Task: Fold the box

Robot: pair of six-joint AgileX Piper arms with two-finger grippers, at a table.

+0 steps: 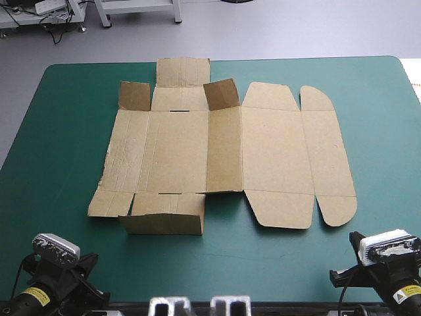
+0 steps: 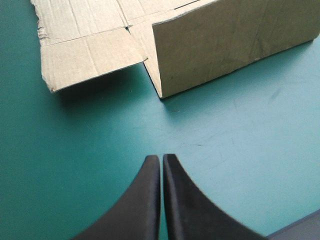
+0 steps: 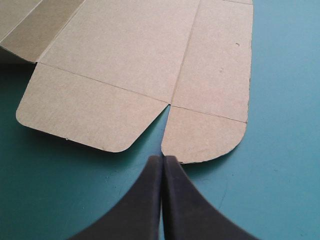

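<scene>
My left gripper (image 2: pixel 161 159) and right gripper (image 3: pixel 163 159) each have their black fingers pressed together, pinching nothing. Both sit just off the near edge of the box (image 1: pixel 223 158), a cut sheet of creased brown board lying mostly flat on the teal-green table cover (image 1: pixel 59 131). I judge the box light, stiff and springy at its creases. I'd take its raised near flap (image 2: pixel 230 40) by the free edge.

The right gripper (image 3: pixel 162 159), fingers together, sits just before the brown box's (image 3: pixel 135 55) rounded flaps.
</scene>
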